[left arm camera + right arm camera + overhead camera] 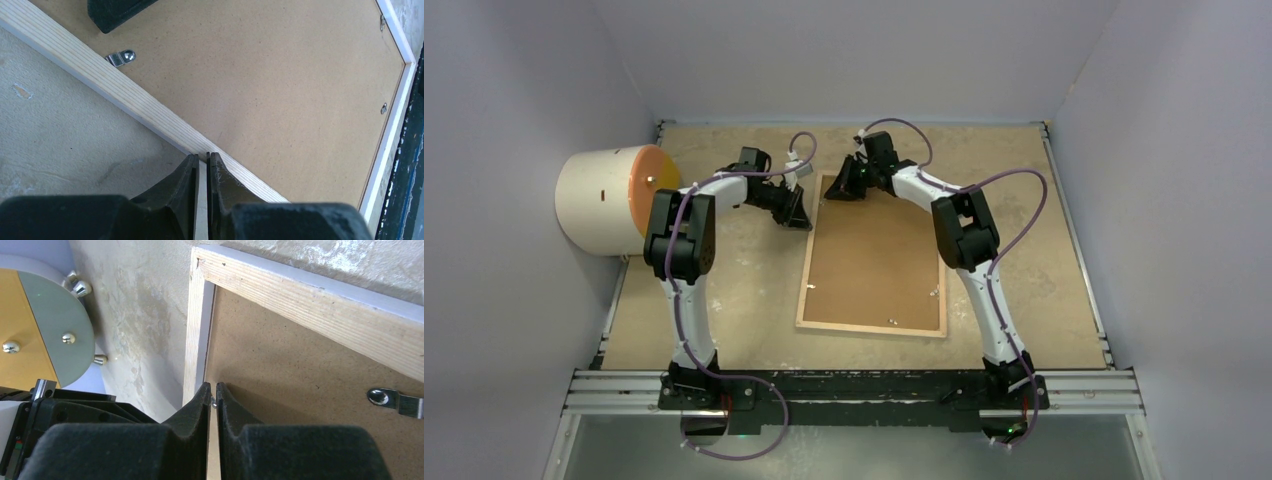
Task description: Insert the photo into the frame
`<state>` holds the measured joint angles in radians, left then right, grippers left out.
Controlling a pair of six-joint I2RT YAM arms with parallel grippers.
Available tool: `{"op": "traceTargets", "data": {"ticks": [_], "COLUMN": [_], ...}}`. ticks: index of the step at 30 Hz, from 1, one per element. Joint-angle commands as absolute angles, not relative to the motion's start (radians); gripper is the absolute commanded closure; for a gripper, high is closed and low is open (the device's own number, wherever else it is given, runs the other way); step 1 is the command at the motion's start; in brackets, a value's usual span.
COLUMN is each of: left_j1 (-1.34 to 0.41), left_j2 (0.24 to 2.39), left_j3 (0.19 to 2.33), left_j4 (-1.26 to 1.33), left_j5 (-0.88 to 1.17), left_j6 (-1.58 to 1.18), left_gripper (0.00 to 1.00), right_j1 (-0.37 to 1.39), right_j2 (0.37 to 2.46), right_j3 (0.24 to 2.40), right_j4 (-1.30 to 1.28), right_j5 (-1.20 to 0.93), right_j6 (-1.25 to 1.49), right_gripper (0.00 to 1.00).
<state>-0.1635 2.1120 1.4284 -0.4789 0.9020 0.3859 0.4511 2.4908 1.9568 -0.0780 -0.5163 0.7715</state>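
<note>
- Frame point(807, 290) lies back up mid-table point(724, 310), long axis running near to far. Brown board point(874, 265) sits inside it.
- Photo: I see none. Whether it's under the board, can't tell.
- Left gripper point(794, 214) is on the left rail close to the far-left corner, arm bent inward, tips down. Jaws are all but together, the rail between.
- Right gripper point(845, 186) is just beyond, inside that corner. Jaws are nearly together with a small metal tab point(213, 401) at the tips. Pinched or not, can't tell.
- My read: the tab lies straight ahead of the right jaws, and the right arm is nearer.
</note>
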Motion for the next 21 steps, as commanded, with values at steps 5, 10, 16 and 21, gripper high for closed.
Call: {"op": "traceTargets", "data": {"ticks": [5, 10, 16, 21], "left_j1": [-0.178, -0.178, -0.178, -0.178], "left_j2": [2.121, 2.124, 2.126, 2.128], "left_j3": [1.394, 1.393, 1.394, 1.395], "left_j4": [-0.518, -0.52, -0.519, -0.517], "left_j5": [0.872, 0.871, 0.869, 0.871], "left_j6": [0.435, 0.437, 0.44, 0.44], "left_gripper": [0.89, 0.89, 0.9, 0.9], "right_j1": [0.48, 0.497, 0.499, 0.499], "right_j2": [2.496, 2.498, 2.502, 2.497], "right_j3": [1.973, 1.962, 1.968, 1.961], "right_j4": [-0.127, -0.113, -0.112, -0.095], "right_j5": [-0.511, -0.53, -0.554, -0.587], "right_j6": [0.726, 0.727, 0.74, 0.772], "right_gripper": [0.9, 0.91, 0.92, 0.92]}}
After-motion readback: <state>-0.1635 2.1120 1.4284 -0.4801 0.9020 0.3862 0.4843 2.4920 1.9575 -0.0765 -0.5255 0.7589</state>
